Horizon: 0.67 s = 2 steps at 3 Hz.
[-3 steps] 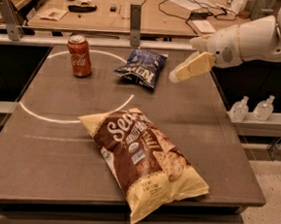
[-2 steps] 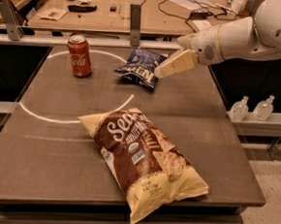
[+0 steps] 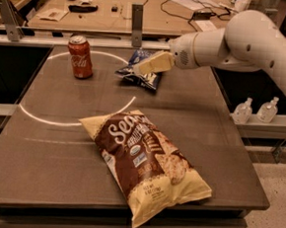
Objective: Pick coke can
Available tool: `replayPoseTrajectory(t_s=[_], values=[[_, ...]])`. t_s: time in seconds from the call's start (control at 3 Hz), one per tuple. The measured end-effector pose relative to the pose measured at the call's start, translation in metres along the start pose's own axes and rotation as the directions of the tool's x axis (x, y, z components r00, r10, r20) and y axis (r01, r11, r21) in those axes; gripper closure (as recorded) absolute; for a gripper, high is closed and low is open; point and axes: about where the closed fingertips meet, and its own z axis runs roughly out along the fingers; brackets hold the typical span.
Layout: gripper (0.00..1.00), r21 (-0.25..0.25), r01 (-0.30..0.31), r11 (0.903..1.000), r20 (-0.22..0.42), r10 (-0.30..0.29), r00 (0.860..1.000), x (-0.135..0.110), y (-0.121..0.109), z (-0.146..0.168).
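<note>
On the far left part of the dark grey tabletop (image 3: 51,153) the small red cylindrical coke can (image 3: 80,56) with white script and a silver top stands upright. It sits just inside a thin white arc (image 3: 43,120) painted on the surface, free of everything around it, so a sideways approach looks unobstructed. To its right, apart from it, lies a crumpled dark blue snack bag (image 3: 144,80). The cream-coloured gripper (image 3: 140,68) hovers right over that bag, pointing leftward and slightly down toward the can, which I judge is a reach in progress, not a grasp. Whether the claw is apart or together cannot be told from this angle, and it grips nothing that shows. Nearer the camera, in the middle, a large brown and yellow chip bag (image 3: 149,166) lies flat, well clear of the can. The white jointed arm (image 3: 247,42) comes in from the right edge, above two small clear bottles (image 3: 254,111) on a ledge beside the table.
</note>
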Motion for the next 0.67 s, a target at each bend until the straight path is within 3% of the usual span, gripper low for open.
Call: replayPoseTrajectory(t_s=[0.33, 0.67], values=[[0.0, 0.045, 0.016, 0.9988, 0.039, -0.018, 0.999, -0.007, 0.003, 0.023], [0.0, 0.021, 0.069, 0.9974, 0.078, -0.071, 0.994, -0.022, 0.018, 0.046]])
